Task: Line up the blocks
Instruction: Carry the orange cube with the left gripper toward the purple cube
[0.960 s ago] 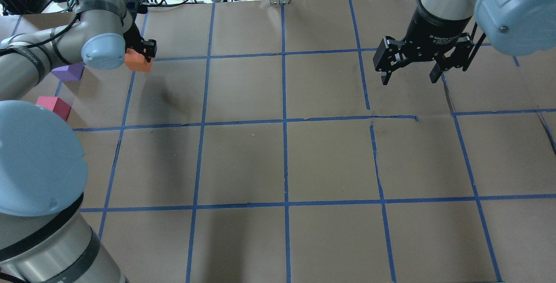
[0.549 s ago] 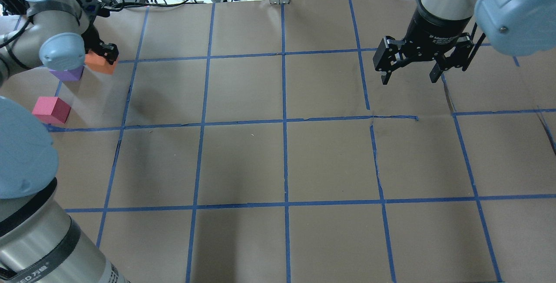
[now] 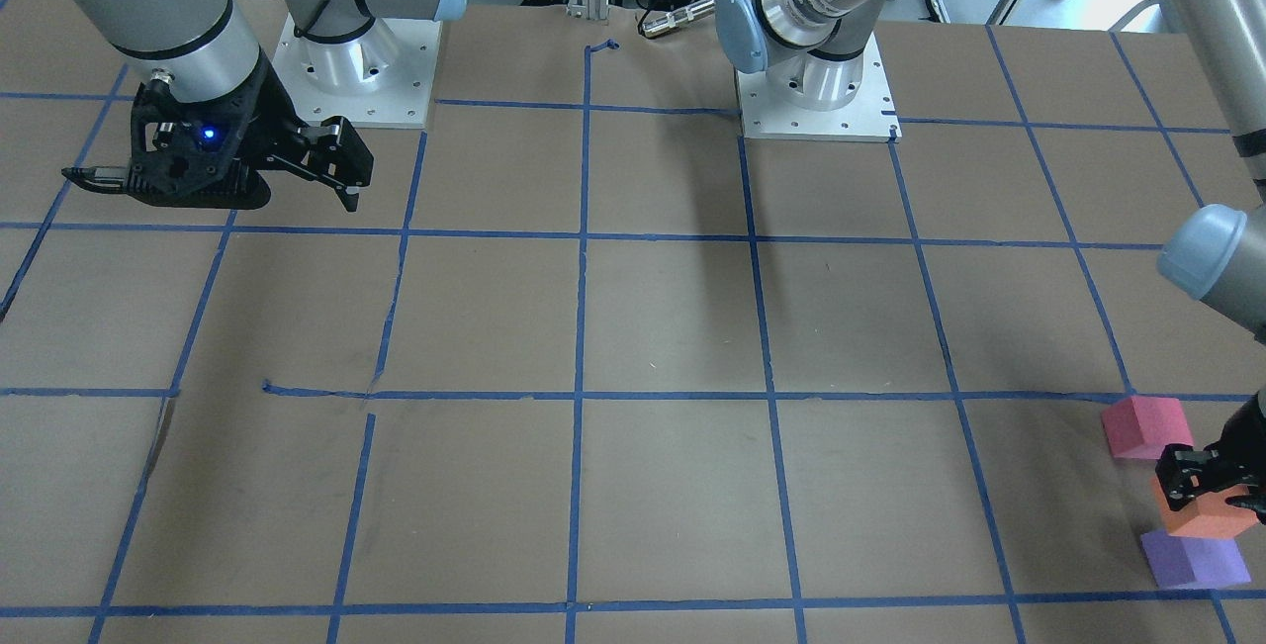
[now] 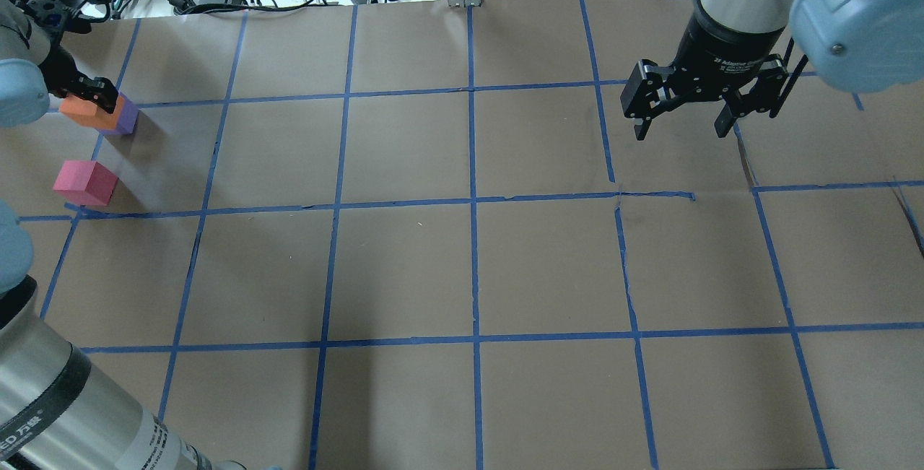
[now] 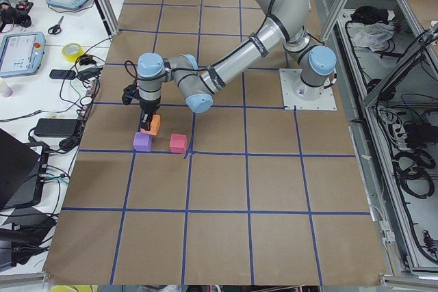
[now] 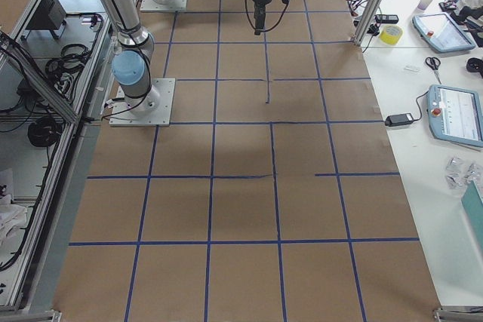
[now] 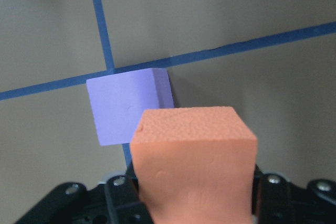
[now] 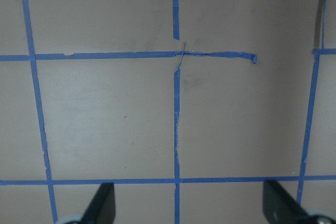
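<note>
Cubes: three, one each of red-pink, orange and purple, matte and square-edged, all at the robot's left edge of the brown-paper table (image 4: 404,268) with its blue tape grid. Grippers: two. Nearest the robot, the red-pink cube (image 4: 84,183) sits alone on the paper, free of both grippers. Beyond it, the left gripper (image 3: 1209,491) is clamped on the orange cube (image 7: 194,161), whose foam face looks grainy. The purple cube (image 7: 128,109) lies just past the orange one, overlapped by it in the wrist view; contact cannot be told. The right gripper (image 4: 680,127) hangs well apart, fingers spread, holding nothing.
</note>
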Controlling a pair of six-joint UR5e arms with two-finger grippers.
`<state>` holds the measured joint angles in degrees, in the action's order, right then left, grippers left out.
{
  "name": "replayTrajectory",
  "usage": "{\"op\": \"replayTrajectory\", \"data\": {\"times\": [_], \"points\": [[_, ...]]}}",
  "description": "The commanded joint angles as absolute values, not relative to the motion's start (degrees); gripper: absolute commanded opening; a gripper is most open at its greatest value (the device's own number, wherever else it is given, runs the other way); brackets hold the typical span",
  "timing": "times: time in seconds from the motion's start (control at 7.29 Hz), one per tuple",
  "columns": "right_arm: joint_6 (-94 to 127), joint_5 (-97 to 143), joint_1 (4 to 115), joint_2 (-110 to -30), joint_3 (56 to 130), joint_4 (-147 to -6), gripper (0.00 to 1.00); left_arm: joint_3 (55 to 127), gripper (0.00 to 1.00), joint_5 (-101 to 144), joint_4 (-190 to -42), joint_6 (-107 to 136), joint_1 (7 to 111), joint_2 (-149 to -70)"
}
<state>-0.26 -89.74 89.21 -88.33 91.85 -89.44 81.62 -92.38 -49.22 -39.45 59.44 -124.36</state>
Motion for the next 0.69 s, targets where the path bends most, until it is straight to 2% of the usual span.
{"op": "replayTrajectory", "data": {"times": [0.0, 0.14, 0.55], "points": [[-0.26, -89.74, 89.21, -88.33, 91.76, -89.47, 1.00, 80.95, 0.19, -90.97, -50.01, -39.46, 58.01, -125.41], [-0.26, -89.74, 89.21, -88.33, 91.76, -89.39, 1.00, 81.47, 0.12, -91.14, -50.10, -39.38, 57.40, -125.59], [-0.26, -89.74, 89.21, -88.33, 91.85, -89.47, 1.00, 81.47, 0.10, -91.06, -51.42, -39.02, 55.47, -125.95]]}}
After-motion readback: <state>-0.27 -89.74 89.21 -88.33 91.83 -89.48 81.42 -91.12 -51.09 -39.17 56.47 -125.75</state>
